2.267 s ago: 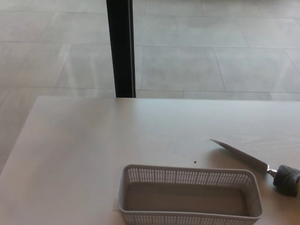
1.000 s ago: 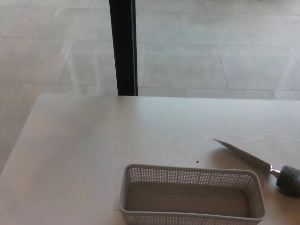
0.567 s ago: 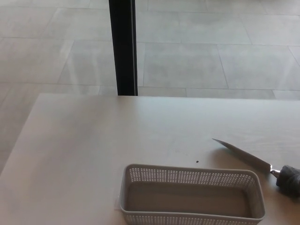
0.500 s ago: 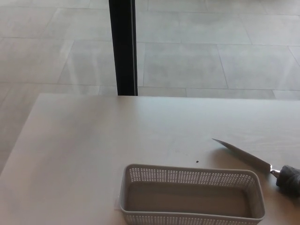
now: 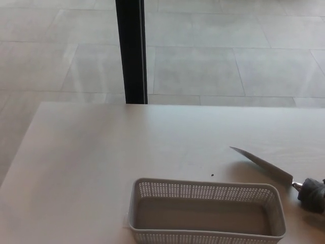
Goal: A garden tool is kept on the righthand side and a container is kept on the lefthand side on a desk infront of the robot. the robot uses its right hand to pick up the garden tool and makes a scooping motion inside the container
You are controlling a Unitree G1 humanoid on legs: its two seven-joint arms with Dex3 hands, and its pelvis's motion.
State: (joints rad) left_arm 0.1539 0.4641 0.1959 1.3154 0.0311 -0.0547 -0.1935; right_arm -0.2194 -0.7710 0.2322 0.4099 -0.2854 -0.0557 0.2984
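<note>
1. Lying flat on the desk (image 5: pixel 101 152), the garden tool (image 5: pixel 277 173) has shifted slightly, so handling has begun.
2. Only a dark bit of the robot hand shows at the right edge; its state cannot be told.
3. The container (image 5: pixel 205 211) sits just beside the tool's blade, empty, with open desk beyond.

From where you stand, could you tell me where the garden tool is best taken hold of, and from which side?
Probably the dark handle of the garden tool, coming from the robot's right. It lies flat on the desk, right of the basket, its narrow pointed blade aimed away to the upper left. The handle is thicker and nearest the right edge.
</note>
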